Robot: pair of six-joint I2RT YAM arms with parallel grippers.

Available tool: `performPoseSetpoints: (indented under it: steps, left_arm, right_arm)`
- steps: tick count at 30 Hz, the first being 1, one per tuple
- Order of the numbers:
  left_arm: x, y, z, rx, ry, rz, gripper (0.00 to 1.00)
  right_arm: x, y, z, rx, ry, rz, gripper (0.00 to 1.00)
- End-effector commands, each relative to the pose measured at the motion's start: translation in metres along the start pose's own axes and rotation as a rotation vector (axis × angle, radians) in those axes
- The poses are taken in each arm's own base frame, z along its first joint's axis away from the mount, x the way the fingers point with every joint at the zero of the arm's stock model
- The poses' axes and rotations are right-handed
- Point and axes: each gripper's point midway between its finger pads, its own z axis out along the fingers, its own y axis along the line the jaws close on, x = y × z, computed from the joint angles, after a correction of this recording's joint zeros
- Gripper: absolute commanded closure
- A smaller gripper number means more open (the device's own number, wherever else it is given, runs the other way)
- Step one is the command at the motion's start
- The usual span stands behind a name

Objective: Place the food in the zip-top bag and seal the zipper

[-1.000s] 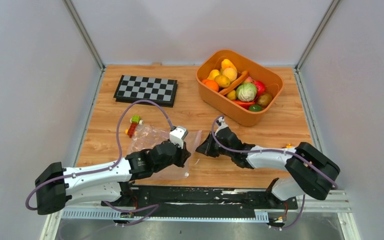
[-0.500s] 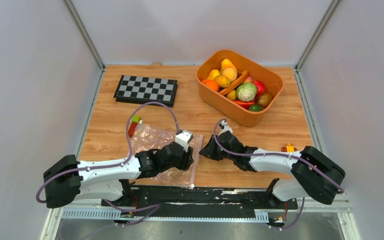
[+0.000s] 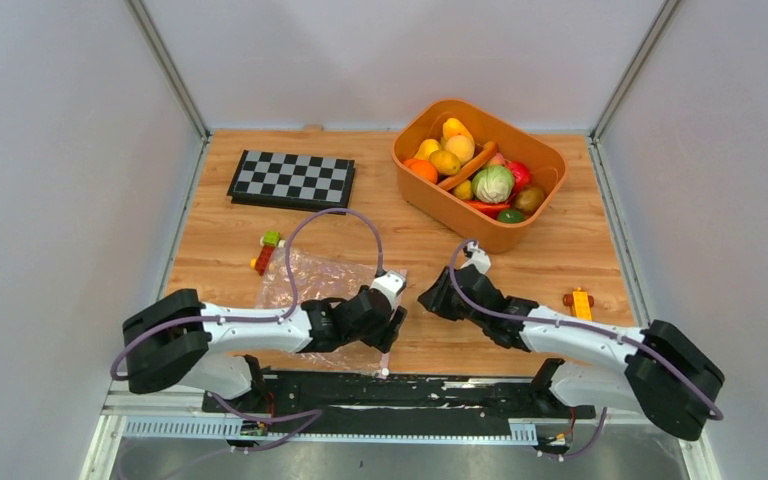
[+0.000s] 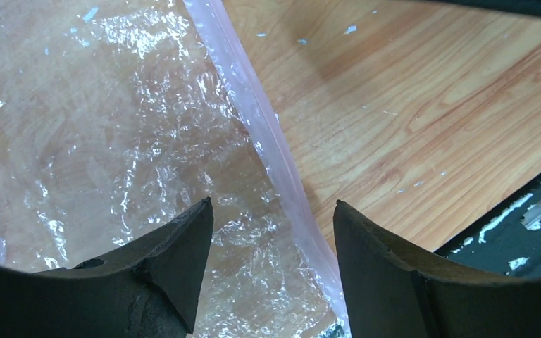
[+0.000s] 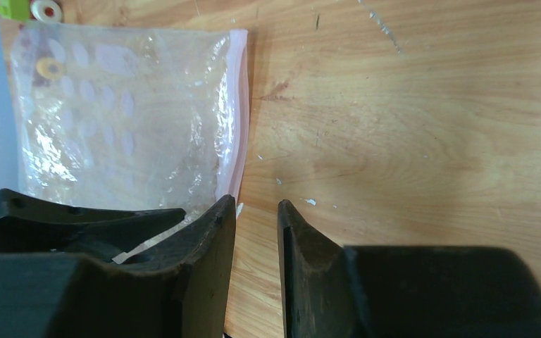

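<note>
Left tool [image 4: 273, 211], spread, straddles the zipper [image 4: 253, 105] running near-to-far.

No legible writing, label, brand, number or sign in any view. Far beyond the left claw [image 3: 388, 333], only a plain black-and-white checker pattern on the board [image 3: 291, 180]. Just ahead of the right claw [image 5: 253, 215], faint pale ovals on the bag [image 5: 123, 127], too blurred to read as print.
</note>
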Motion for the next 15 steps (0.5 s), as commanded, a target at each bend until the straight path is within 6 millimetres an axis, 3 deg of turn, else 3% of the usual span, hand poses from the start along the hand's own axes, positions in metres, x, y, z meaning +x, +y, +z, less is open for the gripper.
performPoseSetpoints:
  steps: [1,15]
  left_arm:
    - [-0.019,-0.004,0.004,-0.049,-0.029,0.023,0.30]
    - [-0.015,0.003,0.014,-0.105,-0.001,0.037,0.66]
  right_arm:
    - [-0.009,-0.019,-0.011,0.061,-0.061,0.023,0.70]
    - [-0.007,-0.015,-0.018,0.002,-0.059,0.026,0.70]
